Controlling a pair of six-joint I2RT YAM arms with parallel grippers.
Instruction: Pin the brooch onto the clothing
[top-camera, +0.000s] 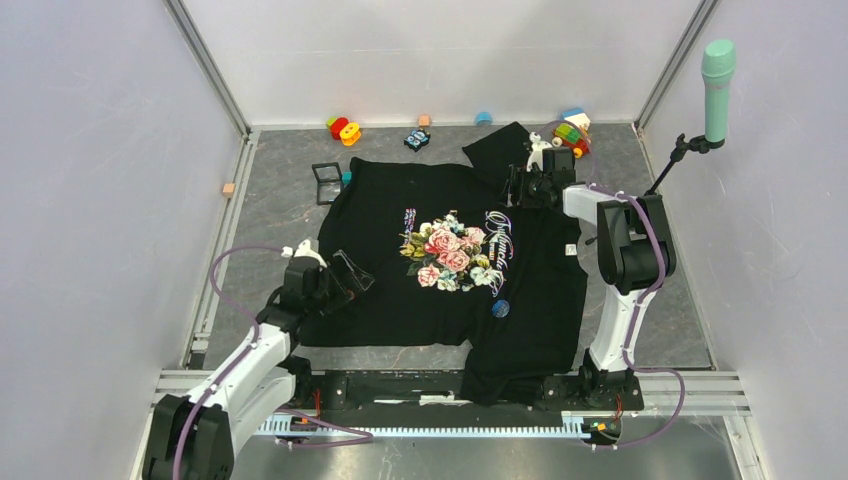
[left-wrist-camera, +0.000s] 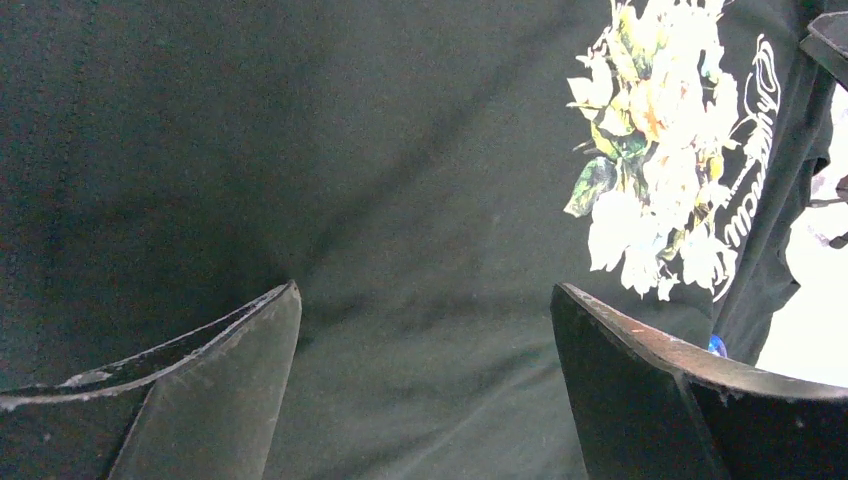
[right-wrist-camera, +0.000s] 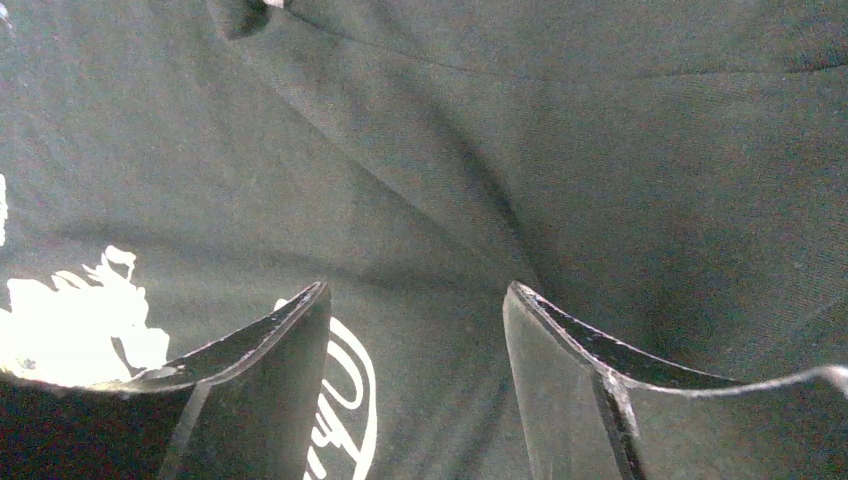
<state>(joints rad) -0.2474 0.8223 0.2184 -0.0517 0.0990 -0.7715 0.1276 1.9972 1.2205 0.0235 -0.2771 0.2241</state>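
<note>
T-shirt (top-camera: 390, 290): black, pink-white rose print, pale lettering | brooch (top-camera: 501, 308): blue

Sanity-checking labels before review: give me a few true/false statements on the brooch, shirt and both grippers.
1. The small round blue brooch lies on the black short-sleeved T-shirt. True.
2. The left gripper holds the brooch. False: it is open and empty, over plain fabric.
3. The brooch sits at the shirt's collar. False: it is just off the rose print, towards the arm bases.
4. The right gripper is over the shirt. True.
</note>
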